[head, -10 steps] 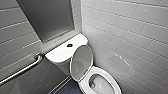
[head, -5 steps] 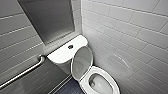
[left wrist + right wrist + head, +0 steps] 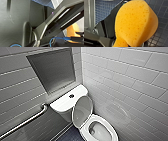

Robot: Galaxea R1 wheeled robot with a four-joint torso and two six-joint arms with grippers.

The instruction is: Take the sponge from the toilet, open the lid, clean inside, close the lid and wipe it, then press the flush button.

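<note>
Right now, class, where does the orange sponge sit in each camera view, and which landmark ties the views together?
Head view: the toilet, lid raised, stands on the dark blue tiled floor.
Left wrist view: the sponge sits beyond the dark robot bar.
Right wrist view: the sponge is large and close, floor behind.
Shared landmark: the tiled floor.

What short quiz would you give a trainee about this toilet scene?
1. True or false: the lid of the toilet stands raised.
2. Choose one. The flush button sits on: A) the tank top; B) the wall tiles; C) the floor.
3. Fill in: the sponge is ____ in colour.

Key: 1 true; 2 A; 3 orange.
</note>
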